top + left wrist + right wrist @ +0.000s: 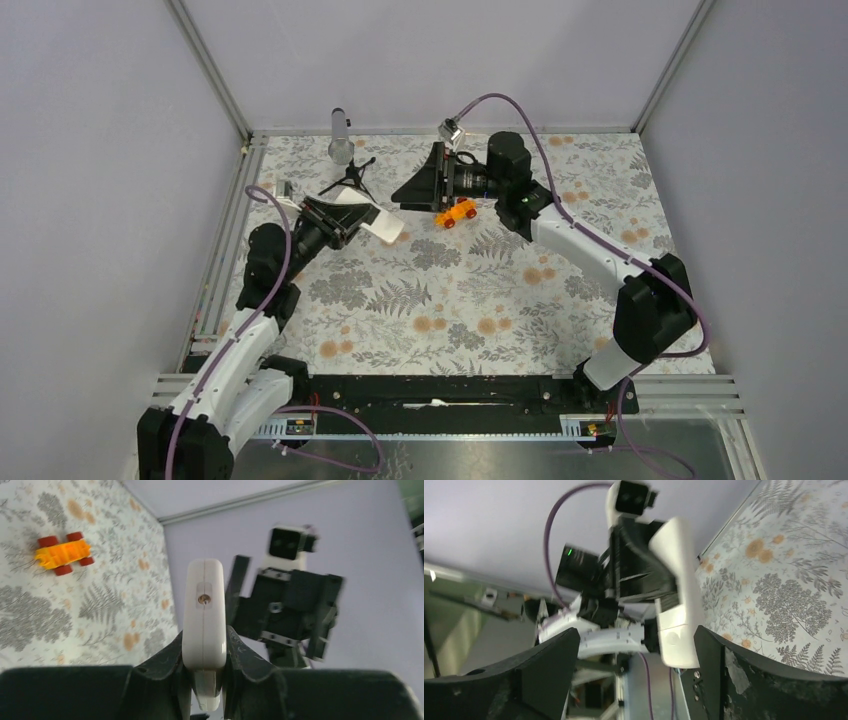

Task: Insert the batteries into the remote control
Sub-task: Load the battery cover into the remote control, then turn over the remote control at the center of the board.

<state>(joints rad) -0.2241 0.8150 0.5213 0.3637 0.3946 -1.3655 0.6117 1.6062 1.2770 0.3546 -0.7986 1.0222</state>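
- We find the left gripper pinched tight on the remote control, one finger on each broad face
- In the left wrist view the remote stands edge-on, its narrow white side towards the lens, with a small round mark on that side
- From above, the remote juts out of the left fingers towards the right, over the far-left part of the flowered table; we cannot tell how high it sits above the cloth
- The right gripper has its jaws spread wide and nothing between them; in its own camera the remote shows beyond the fingers, apart from both
- From above, the right gripper points towards the left one, the two close but not touching
- An orange toy car sits on the table just beside the right gripper
- A clear cylinder stands upright near the back edge, with a small black tripod-like piece near it
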